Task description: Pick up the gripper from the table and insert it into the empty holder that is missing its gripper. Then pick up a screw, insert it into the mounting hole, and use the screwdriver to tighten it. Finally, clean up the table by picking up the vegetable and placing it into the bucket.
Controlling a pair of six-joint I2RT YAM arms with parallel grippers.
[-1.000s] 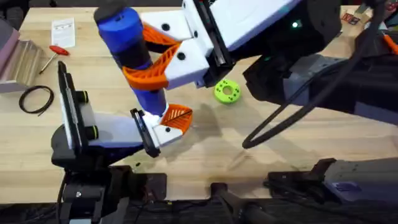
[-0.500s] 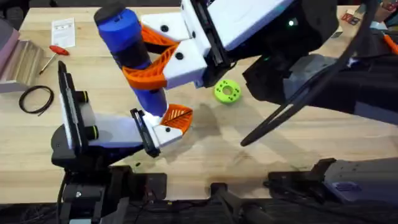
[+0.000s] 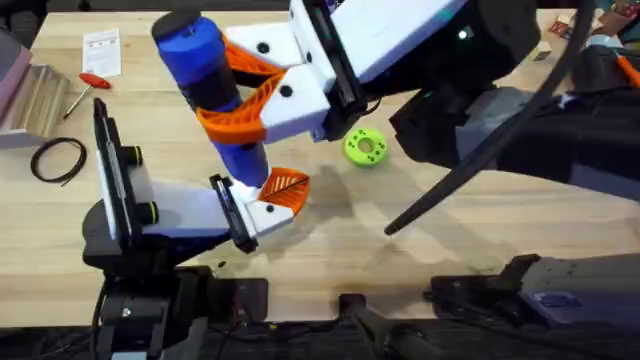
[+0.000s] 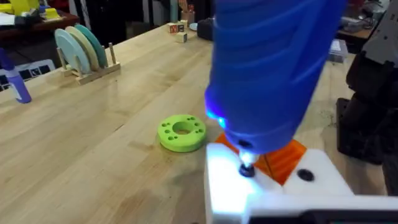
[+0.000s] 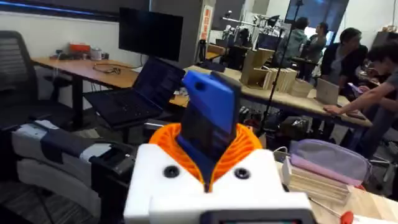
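Colour key: the screwdriver (image 3: 212, 95) is showing blue with a black cap; the right gripper (image 3: 262, 100) is showing white with orange ribbed pads (black screw heads); green disc (image 3: 365, 147); pale wooden desk (image 3: 420, 250).

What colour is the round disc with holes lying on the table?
Bright green. The disc shows best in the left wrist view.

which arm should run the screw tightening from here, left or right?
Right. Its tool is shut on the screwdriver, held upright with the bit down on the white holder beside the orange gripper. The left arm sits under that holder, so it is probably best kept steady.
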